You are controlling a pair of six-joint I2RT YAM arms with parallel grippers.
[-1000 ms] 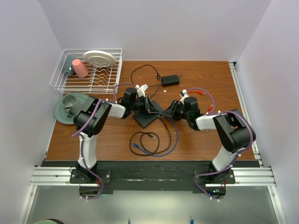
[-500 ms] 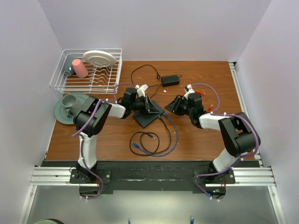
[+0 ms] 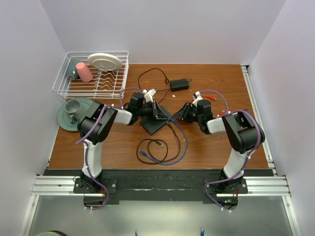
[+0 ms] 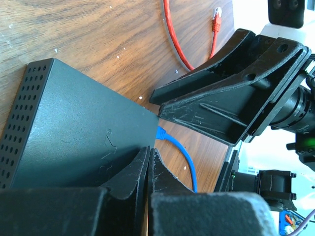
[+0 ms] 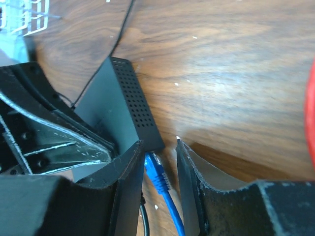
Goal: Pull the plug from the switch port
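The switch is a flat black box on the wooden table, also in the left wrist view and the right wrist view. A blue plug sits in a port at its corner; the plug also shows in the left wrist view. My right gripper is open, with the plug between its fingers and a gap on the right side. My left gripper is shut on nothing, its tips over the switch's top near that corner.
The blue cable runs to a coil near the front. A black power brick and thin cord lie behind. A red cable lies to the right. A wire dish rack and a green plate with a cup are at the left.
The right arm has swung, its elbow shifting, and its gripper has moved slightly toward the back and is still moving at the switch's corner. The left arm has not moved.
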